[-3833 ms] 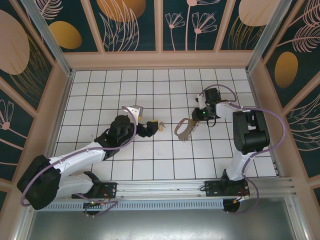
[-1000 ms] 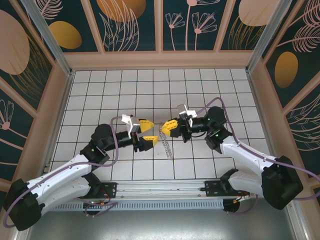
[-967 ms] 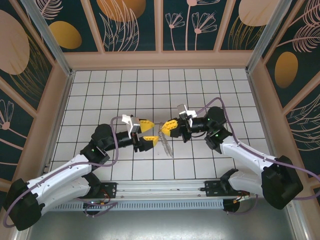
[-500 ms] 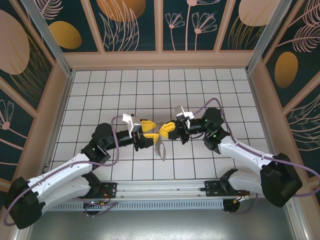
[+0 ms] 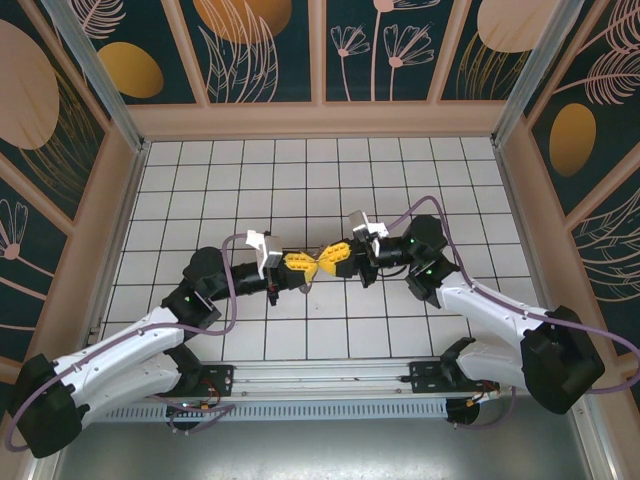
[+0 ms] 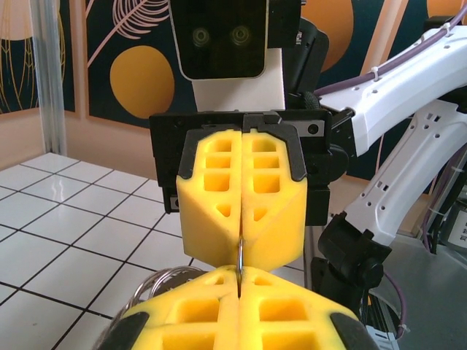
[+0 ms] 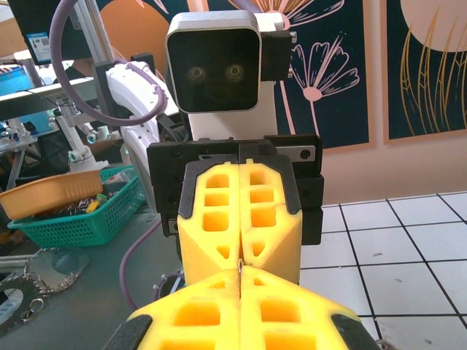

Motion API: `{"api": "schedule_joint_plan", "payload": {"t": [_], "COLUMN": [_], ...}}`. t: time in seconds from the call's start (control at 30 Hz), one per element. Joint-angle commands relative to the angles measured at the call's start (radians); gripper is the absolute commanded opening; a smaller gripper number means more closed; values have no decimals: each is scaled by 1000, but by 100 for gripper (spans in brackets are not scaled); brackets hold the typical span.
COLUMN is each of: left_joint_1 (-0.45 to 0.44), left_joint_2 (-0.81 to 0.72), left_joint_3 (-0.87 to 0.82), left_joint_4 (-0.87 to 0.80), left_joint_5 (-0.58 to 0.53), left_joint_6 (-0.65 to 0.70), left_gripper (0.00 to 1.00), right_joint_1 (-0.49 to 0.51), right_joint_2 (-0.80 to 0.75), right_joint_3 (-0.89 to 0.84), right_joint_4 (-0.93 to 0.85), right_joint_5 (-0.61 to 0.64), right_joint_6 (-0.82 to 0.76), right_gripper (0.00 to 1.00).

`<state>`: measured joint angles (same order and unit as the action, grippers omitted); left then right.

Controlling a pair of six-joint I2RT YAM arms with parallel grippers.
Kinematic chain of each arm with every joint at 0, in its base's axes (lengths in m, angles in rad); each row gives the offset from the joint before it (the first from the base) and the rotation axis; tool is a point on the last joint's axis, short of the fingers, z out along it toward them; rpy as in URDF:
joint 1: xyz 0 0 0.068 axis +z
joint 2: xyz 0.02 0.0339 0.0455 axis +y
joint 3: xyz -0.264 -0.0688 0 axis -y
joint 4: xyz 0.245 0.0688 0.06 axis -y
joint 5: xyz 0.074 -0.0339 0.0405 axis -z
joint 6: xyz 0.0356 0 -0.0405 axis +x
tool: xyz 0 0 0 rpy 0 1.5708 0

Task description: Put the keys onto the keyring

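Observation:
Above the middle of the white tiled table, my left gripper and right gripper meet tip to tip, both shut. In the left wrist view the thin metal edge of the keyring runs from between my left gripper pads into the closed pads of the right gripper. Silver loops of the ring hang beside my left finger. The right wrist view has the same metal sliver pinched where my right gripper faces the left gripper. I cannot make out any keys.
Wooden walls with dark floral panels close in the table on three sides. Off the table behind the left arm stand a green basket and an orange bowl. The arms' cables arch over both wrists.
My left gripper was open; it has moved right and shut where the right gripper's tips are. The silver chain that dangled between them is still hanging in sight.

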<state>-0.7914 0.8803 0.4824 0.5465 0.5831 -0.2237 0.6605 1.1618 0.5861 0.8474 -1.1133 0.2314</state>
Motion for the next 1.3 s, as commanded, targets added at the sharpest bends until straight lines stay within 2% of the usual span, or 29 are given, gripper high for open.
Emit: {"api": "schedule_joint_plan", "payload": {"t": [0.0,0.07,0.1,0.23,0.37,0.5,0.9,1.1,1.2,1.27], "left_joint_1": [5,5,5,5,5,5,5,5,5,4], "left_joint_2": [-27,-39,-45,-67,-70,-69,-50,-36,-30,-30], "left_joint_3": [28,28,28,25,23,22,89,110,117,120], "left_joint_4": [-1,-25,-37,-75,-85,-90,-258,-284,-297,-304], "left_joint_5": [-56,-70,-76,-99,-95,-83,-82,-79,-82,-88], "left_joint_6": [28,44,51,73,79,82,150,160,162,164], "left_gripper": [0,0,0,0,0,0,0,0,0,0], "right_joint_1": [25,27,29,39,63,82,136,143,148,149], "right_joint_2": [-28,-63,-84,-177,-223,-207,-129,-92,-85,-84], "right_joint_3": [0,0,1,3,19,53,161,212,224,225], "right_joint_4": [-37,-132,-185,-398,-512,-564,-672,-762,-779,-776], "right_joint_5": [-6,43,76,216,333,408,413,429,434,435], "right_joint_6": [-52,-104,-135,-264,-342,-396,-499,-551,-568,-569], "right_gripper": [8,24,29,36,33,30,24,11,0,0]}}
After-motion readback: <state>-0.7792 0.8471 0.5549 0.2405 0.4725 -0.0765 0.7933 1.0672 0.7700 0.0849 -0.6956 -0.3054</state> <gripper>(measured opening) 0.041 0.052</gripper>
